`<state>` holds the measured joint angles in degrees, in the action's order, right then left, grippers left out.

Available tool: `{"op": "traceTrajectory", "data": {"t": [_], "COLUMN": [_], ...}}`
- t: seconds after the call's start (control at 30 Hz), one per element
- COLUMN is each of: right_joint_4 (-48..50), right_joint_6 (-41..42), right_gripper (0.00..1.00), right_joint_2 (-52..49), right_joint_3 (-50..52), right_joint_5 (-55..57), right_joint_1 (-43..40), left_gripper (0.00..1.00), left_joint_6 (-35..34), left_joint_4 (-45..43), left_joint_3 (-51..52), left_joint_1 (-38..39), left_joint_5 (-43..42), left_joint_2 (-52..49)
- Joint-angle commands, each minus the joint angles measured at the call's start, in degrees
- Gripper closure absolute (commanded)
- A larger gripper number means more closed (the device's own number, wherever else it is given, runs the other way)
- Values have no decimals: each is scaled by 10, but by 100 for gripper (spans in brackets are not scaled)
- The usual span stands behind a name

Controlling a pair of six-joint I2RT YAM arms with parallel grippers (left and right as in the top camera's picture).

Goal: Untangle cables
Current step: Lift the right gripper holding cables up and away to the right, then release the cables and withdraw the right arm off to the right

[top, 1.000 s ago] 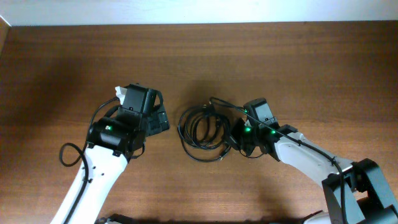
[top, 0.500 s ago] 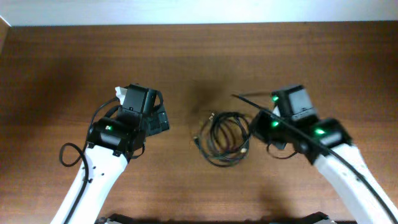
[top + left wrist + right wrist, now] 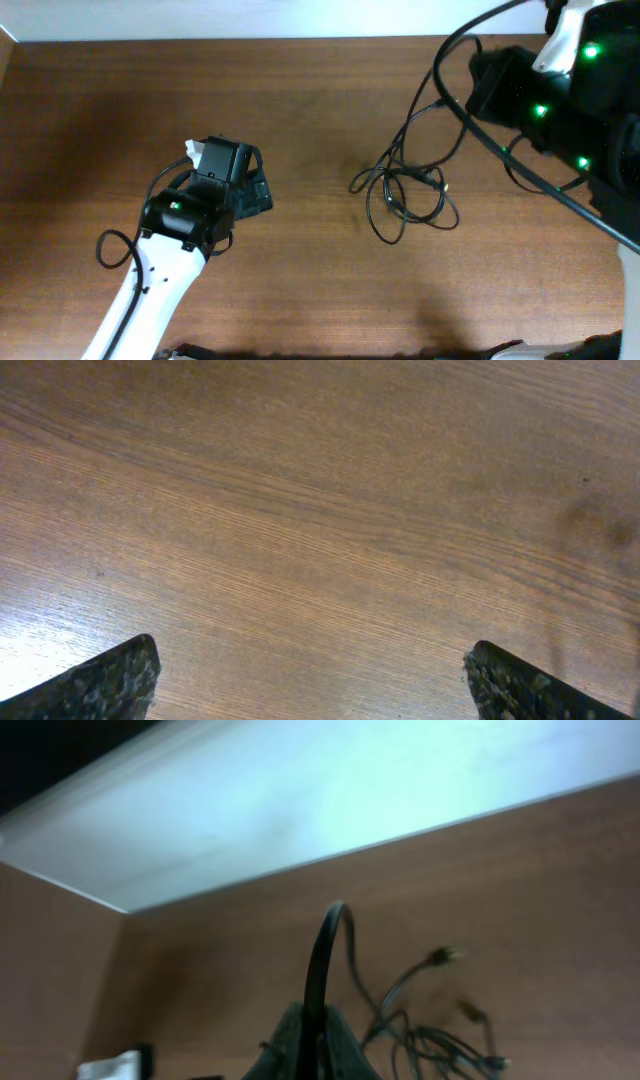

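The right gripper (image 3: 312,1055) is seen raised above the brown wooden table (image 3: 300,90), its two dark fingers (image 3: 345,1055) pressed together. One strand of the thin black flexible cables (image 3: 410,190) is pinched between them. From the pinch, this strand is arched up in a stiff curve above the fingertips, as shown in the right wrist view. The rest of the cables are gathered in a loose tangle of loops beyond and below those fingers, with several strands drawn up from the tangle towards the raised gripper. Small plug ends (image 3: 445,955) are carried on some of the cords, just past the fingers. Whether the lowest loops are touching the table cannot be told.

The left gripper (image 3: 315,695) is held low over the wood with its mottled black fingers (image 3: 100,680) spread wide apart. Only the grain of the table is seen between them. The tangle is placed well apart from these fingers, off towards the right arm's side. A pale white surface (image 3: 300,18) is seen along the table's far edge, beyond both pairs of fingers.
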<state>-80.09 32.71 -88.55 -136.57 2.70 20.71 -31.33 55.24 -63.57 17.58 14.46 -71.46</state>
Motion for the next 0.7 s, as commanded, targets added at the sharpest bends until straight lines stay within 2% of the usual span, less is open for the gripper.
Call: {"op": "traceTrajectory", "data": {"t": [0.0,0.07,0.1,0.13,0.3,0.4,0.53,0.63,0.67], "right_joint_4": [-64,-172,-171,-162,-46,66,127,130,120], "right_joint_6": [-10,-13,-64,-75,-100,-97,-68,-68,-68], "right_gripper": [96,96,96,96,96,96,96,96,96], "right_joint_2": [-58,-132,-166,-174,-141,-127,-126,-126,-127], "right_joint_3": [1,1,10,10,-18,-113,-252,-290,-290], "right_joint_5": [57,41,-49,-77,-168,-267,-264,-249,-202], "right_joint_1": [-1,0,4,7,7,6,6,5,5], "left_gripper": [1,1,1,1,1,1,1,1,1], "left_joint_6": [-8,-8,-8,-8,-8,-8,-8,-8,-8], "left_joint_4": [0,0,0,0,0,0,0,0,0], "left_joint_3": [0,0,0,0,0,0,0,0,0], "left_joint_1": [-1,-1,-1,-1,-1,-1,-1,-1,-1], "left_joint_5": [10,10,10,10,10,10,10,10,10], "left_joint_2": [7,7,7,7,7,7,7,7,7]}}
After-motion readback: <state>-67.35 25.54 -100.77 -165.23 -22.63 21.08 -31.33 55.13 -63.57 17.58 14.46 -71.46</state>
